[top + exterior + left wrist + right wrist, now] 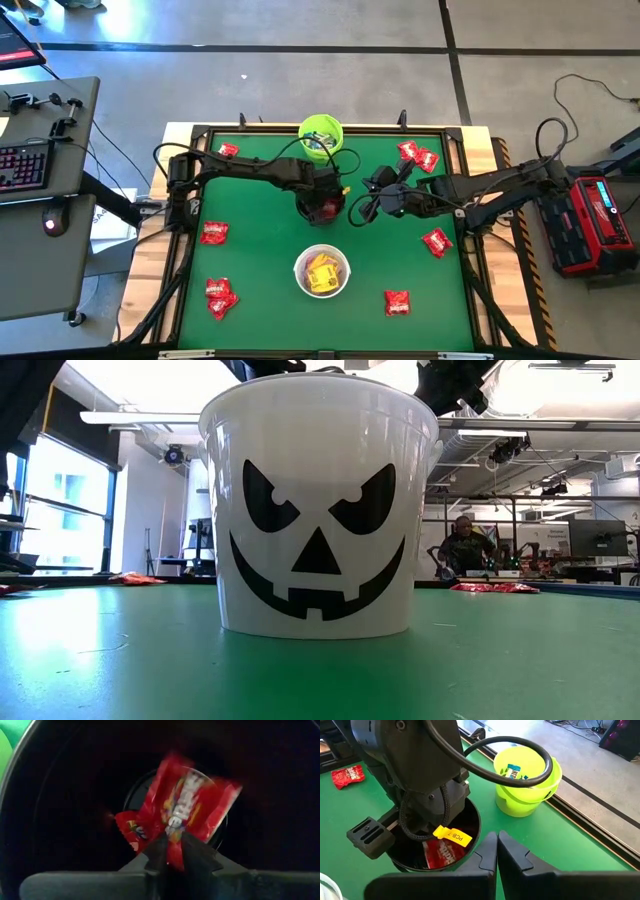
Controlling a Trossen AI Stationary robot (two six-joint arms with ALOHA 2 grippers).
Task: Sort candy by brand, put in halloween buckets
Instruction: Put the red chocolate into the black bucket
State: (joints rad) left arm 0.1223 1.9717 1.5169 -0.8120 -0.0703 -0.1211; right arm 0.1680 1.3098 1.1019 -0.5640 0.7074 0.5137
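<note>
I have the left gripper (170,851) down inside the mouth of the round black bucket (322,207) near the middle of the green table mat (260,260), its two dark fingers nipped on the lower edge of a shiny red candy packet (187,810) that hangs just over another red packet (131,831) lying on the bucket floor; from how the packet sits I judge this to be the drop, though the fingers have not clearly let go. The right gripper (497,851) waits just beside the black bucket on its right side, fingers together and carrying nothing. By my reckoning the sort is partly through: the white translucent bucket with the jack-o'-lantern face (318,510), toward the front edge, holds yellow packets (321,273); the lime green bucket (527,782) at the back edge holds blue and white packets (514,771); the black one is collecting reds. Left on the mat are red packets only, as far as I can see: one at the back left (228,151), one by the left edge (214,233), a small cluster at the front left (220,295), two at the back right (417,155), one by the right edge (436,242) and one at the front right (397,302).
</note>
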